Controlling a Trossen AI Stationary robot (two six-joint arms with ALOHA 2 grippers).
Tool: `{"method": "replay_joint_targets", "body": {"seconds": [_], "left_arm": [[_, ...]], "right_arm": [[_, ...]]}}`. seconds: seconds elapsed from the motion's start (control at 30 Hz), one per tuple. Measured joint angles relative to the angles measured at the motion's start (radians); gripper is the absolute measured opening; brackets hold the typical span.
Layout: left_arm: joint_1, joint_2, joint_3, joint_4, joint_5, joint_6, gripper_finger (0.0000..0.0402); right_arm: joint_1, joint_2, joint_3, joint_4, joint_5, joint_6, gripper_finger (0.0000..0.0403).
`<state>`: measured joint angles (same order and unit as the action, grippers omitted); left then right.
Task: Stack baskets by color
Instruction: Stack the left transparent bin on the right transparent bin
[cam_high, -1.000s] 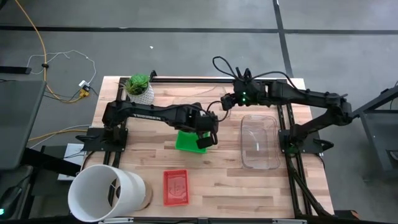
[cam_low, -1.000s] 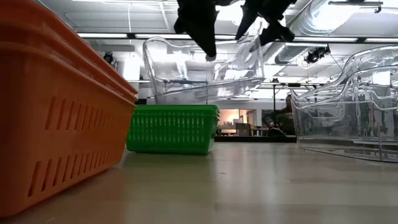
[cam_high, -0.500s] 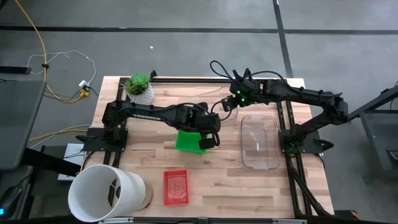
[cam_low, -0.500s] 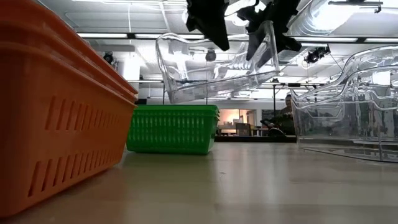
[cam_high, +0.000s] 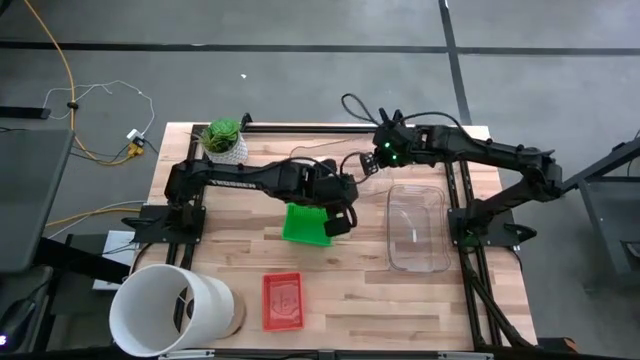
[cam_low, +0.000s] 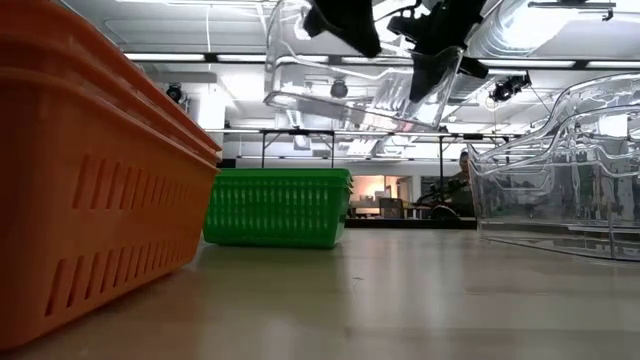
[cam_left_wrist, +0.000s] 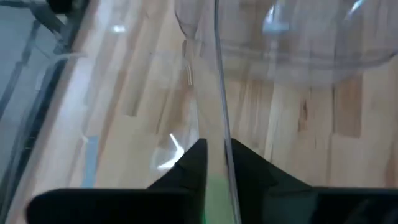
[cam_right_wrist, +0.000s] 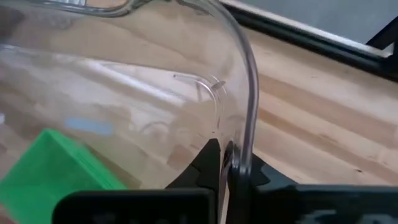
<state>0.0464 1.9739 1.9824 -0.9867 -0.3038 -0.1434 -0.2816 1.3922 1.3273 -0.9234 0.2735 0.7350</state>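
Note:
A clear basket (cam_low: 350, 80) hangs in the air above and behind the green basket (cam_high: 306, 224), which rests on its bottom mid-table. My left gripper (cam_high: 340, 218) is shut on the clear basket's near side. My right gripper (cam_high: 368, 168) is shut on its far right side. In the low view the left gripper (cam_low: 345, 25) shows left of the right gripper (cam_low: 438, 60). A red basket (cam_high: 283, 300) sits by the near edge. A second clear basket (cam_high: 417, 228) lies on the right. My left gripper pinches the clear basket's thin side wall (cam_left_wrist: 219, 127) between its two fingers, one inside and one outside. The fingers slant down onto it. The basket is lifted clear of the table, tilted. My right gripper pinches the curved rim (cam_right_wrist: 247, 134) of the same basket between its fingers, slanting down from the far right side. The basket hangs below the fingers, clear of the table.
A white bucket (cam_high: 170, 310) stands at the near left corner and a potted plant (cam_high: 223, 140) at the far left. Bare wood lies between the red basket and the second clear basket.
My right gripper has shut on the clear basket's rim. The basket has risen, carried by my left gripper, and has shifted a little toward the table's right. It now hangs higher above the green basket, still tilted.

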Motion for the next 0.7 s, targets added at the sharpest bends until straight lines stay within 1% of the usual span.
{"method": "replay_joint_targets", "body": {"seconds": [0.17, 0.23, 0.37, 0.5, 0.7], "left_arm": [[0.012, -0.011, 0.108, -0.024, -0.006, -0.002, 0.0108], [0.013, -0.011, 0.16, -0.06, -0.006, -0.002, 0.0131], [0.013, -0.011, 0.249, -0.107, -0.007, -0.002, 0.0165], [0.012, -0.014, 0.316, -0.115, 0.001, 0.005, 0.018], [0.011, -0.091, 0.322, -0.086, 0.001, 0.006, 0.0178]], "right_arm": [[-0.052, -0.058, 0.0, -0.008, -0.005, -0.04, 0.0001], [-0.078, -0.088, -0.001, -0.037, -0.003, -0.06, 0.0001], [-0.126, -0.149, -0.001, -0.103, 0.003, -0.077, 0.0001], [-0.152, -0.188, -0.001, -0.175, 0.041, -0.086, 0.0], [-0.157, -0.237, -0.001, -0.223, 0.03, -0.15, 0.0]]}}
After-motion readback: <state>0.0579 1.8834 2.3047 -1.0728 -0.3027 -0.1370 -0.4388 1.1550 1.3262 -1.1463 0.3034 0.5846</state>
